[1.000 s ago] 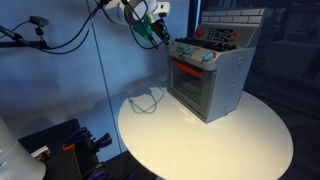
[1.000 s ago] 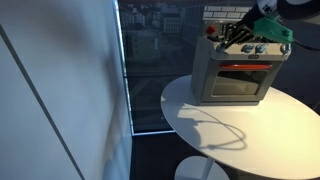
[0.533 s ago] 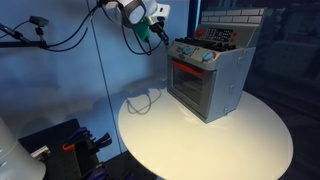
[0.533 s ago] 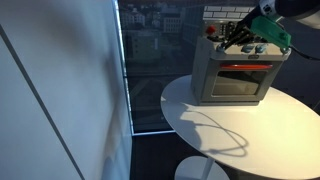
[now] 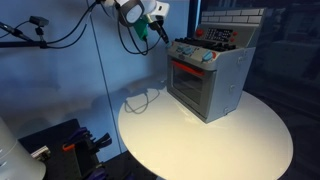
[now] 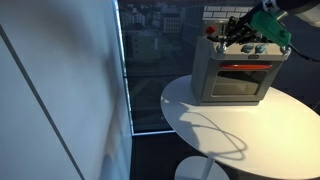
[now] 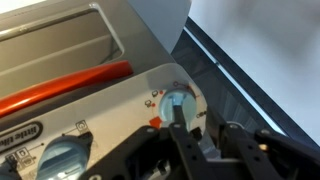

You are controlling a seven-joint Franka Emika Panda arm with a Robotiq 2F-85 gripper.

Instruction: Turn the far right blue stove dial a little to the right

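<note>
The silver-grey toy stove (image 5: 212, 78) with a red-handled door stands on the round white table (image 5: 200, 140); it also shows in the other exterior view (image 6: 236, 75). In the wrist view its end light-blue dial (image 7: 177, 99) sits at the edge of the knob panel. A second dial (image 7: 60, 160) lies further along the panel. My gripper (image 7: 203, 125) hangs just in front of the end dial. One finger (image 7: 183, 140) overlaps the dial's lower edge, and the other is off past the stove's corner. The jaws stand apart and hold nothing. Both exterior views show the gripper (image 5: 148, 30) (image 6: 240, 34) at the stove's top corner.
A dark window (image 6: 150, 60) and a pale wall panel (image 6: 60, 90) stand beside the table. Black cables (image 5: 60, 40) hang behind the arm. Dark equipment (image 5: 60, 145) sits on the floor near the table's edge.
My gripper has drawn back and up a little from the stove's knob panel. The stove has not moved.
</note>
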